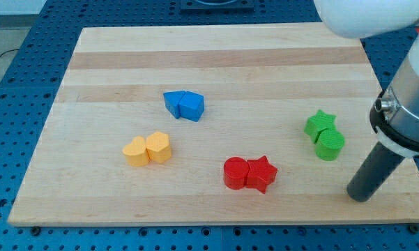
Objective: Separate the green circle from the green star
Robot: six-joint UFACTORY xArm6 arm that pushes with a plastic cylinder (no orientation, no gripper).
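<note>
The green star (318, 123) lies at the view's right on the wooden board (216, 49). The green circle (330, 145) touches it just below and slightly right. My tip (361, 196) is the lower end of the dark rod, at the board's lower right. It stands below and to the right of the green circle, apart from it by about a block's width.
Two blue blocks (184, 105) sit together at upper centre. A yellow pair (148, 148) lies at centre left. A red circle (235, 172) touches a red star (261, 173) at lower centre. The board's right edge runs close behind the rod.
</note>
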